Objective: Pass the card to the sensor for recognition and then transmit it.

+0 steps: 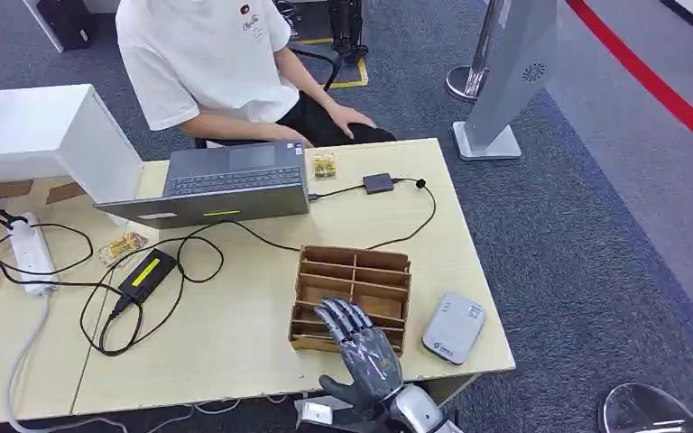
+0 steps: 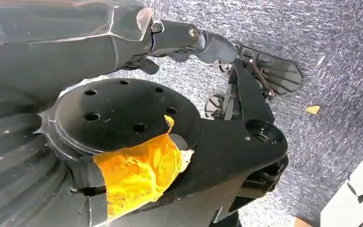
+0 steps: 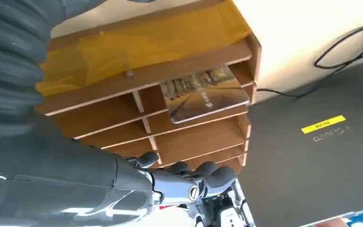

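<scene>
A wooden card rack (image 1: 354, 271) stands on the table's front right part. One printed card (image 3: 204, 92) leans in a slot of the rack (image 3: 137, 80). My right hand (image 1: 362, 350) hovers over the rack's front rows, fingers stretched out and holding nothing. In the right wrist view its dark fingers (image 3: 208, 176) are apart from the card. A flat grey-white sensor box (image 1: 453, 327) lies just right of the rack. My left hand (image 2: 189, 35) hangs over the carpet with its fingers extended and nothing in them.
A grey laptop (image 1: 226, 185) sits at the back, wired to a small black box (image 1: 378, 183). A person in a white shirt (image 1: 207, 63) sits behind the table. Cables, a power brick (image 1: 147, 273) and a white power strip (image 1: 32, 253) cover the left side.
</scene>
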